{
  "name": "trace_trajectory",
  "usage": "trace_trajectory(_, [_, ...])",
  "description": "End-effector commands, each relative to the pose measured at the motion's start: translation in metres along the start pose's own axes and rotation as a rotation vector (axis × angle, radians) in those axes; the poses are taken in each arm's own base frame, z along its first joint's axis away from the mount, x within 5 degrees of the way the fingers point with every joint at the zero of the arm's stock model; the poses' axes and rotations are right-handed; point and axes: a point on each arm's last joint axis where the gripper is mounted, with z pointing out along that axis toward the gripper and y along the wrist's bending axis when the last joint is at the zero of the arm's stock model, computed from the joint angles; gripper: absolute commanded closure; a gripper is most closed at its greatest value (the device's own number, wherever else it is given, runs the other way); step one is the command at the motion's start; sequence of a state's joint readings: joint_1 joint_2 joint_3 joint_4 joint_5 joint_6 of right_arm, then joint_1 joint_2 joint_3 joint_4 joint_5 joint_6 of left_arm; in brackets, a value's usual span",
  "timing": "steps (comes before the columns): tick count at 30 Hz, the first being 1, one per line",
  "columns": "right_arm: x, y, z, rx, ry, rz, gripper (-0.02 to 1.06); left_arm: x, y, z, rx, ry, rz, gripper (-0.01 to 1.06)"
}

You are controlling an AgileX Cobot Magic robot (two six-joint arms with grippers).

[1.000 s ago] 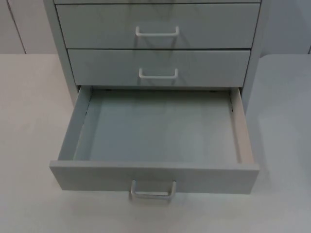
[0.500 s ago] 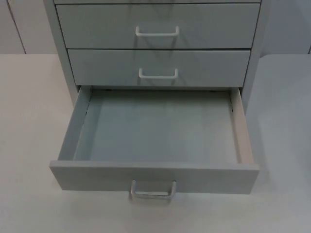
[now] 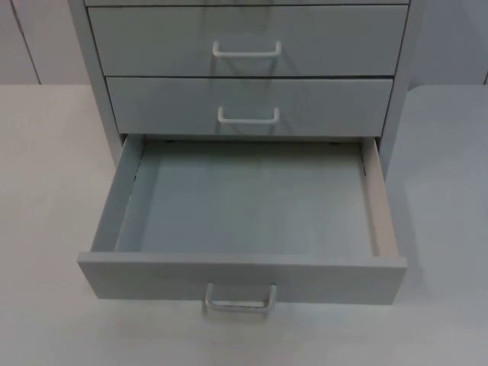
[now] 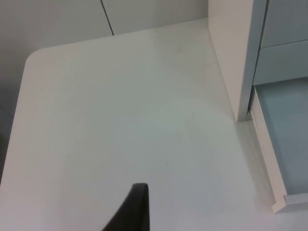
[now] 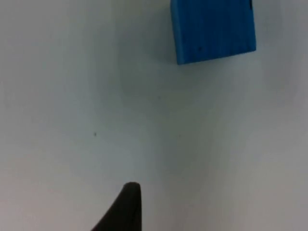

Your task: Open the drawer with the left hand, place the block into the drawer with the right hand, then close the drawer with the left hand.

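Observation:
The grey cabinet's bottom drawer [image 3: 152, 278] stands pulled far out, and its floor is bare. A white handle [image 3: 239, 299] sits on its front panel. In the left wrist view my left gripper [image 4: 134, 211] hovers over the white table, to the left of the cabinet's side wall [image 4: 231, 57] and the open drawer's side [image 4: 267, 159], well apart from both. In the right wrist view a blue block [image 5: 212, 30] lies flat on the table, ahead of my right gripper [image 5: 126, 207] with a stretch of table between them.
Two shut drawers [image 3: 252, 103] with white handles sit above the open one. The table's rounded corner and edge [image 4: 29, 62] meet the grey partition wall [image 4: 57, 19] beyond my left gripper.

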State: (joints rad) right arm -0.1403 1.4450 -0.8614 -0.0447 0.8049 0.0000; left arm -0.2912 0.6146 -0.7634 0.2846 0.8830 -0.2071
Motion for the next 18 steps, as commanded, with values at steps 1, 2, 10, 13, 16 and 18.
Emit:
trace_trajectory(1, [-0.009, -0.004, 0.008, 0.005, 0.002, -0.013, -0.01, 0.001, 0.000, -0.001, 0.009, -0.003, -0.013, 0.00])
trace_trajectory(2, [-0.015, -0.005, 0.012, 0.004, 0.006, -0.034, -0.01, 0.001, -0.001, -0.001, 0.010, -0.004, -0.013, 0.00])
trace_trajectory(10, [-0.048, -0.005, 0.041, 0.005, 0.029, -0.063, -0.01, 0.000, -0.001, -0.001, 0.010, -0.006, -0.013, 0.00])
trace_trajectory(13, [-0.059, -0.005, 0.055, 0.004, 0.027, -0.086, -0.01, 0.000, -0.001, -0.001, 0.010, -0.006, -0.013, 0.00])
trace_trajectory(16, [-0.063, -0.005, 0.066, 0.003, 0.008, -0.092, -0.01, 0.000, -0.001, -0.001, 0.010, -0.006, -0.013, 0.00])
trace_trajectory(18, [-0.065, -0.005, 0.080, 0.002, 0.005, -0.093, -0.01, 0.000, -0.001, -0.001, 0.010, -0.006, -0.013, 0.00])
